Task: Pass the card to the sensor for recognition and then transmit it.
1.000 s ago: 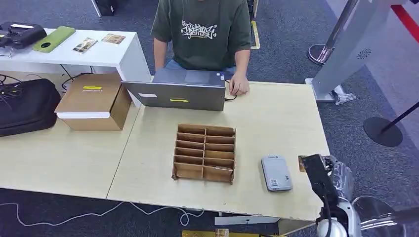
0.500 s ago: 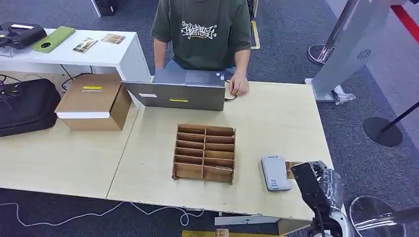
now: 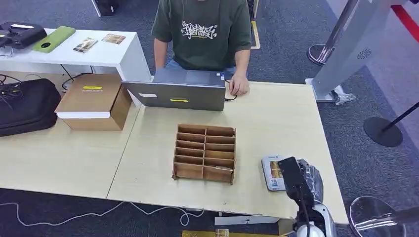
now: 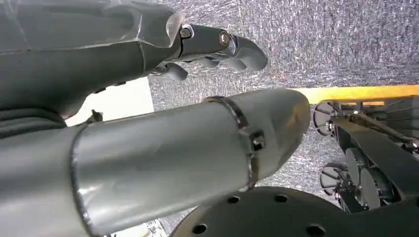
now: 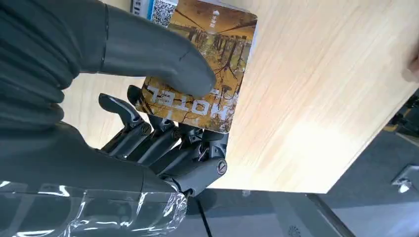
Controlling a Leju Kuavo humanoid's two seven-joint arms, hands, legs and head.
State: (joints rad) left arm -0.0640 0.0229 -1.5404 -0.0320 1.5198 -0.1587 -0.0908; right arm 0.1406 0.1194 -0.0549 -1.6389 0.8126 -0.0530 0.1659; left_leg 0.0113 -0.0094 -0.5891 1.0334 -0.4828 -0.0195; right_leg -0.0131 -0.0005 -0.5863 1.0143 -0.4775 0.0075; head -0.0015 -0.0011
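Card (image 5: pixel 207 69) in right hand (image 5: pixel 148 123) lies flat over sensor (image 3: pixel 270 173).

Bright even indoor light, soft faint shadows, wrist views blurred close up

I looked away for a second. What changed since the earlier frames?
The right hand, holding the card, moved from the table's right edge leftward until the card is over the reader. The grip stayed the same; the reader, divider box, laptop and person did not move.
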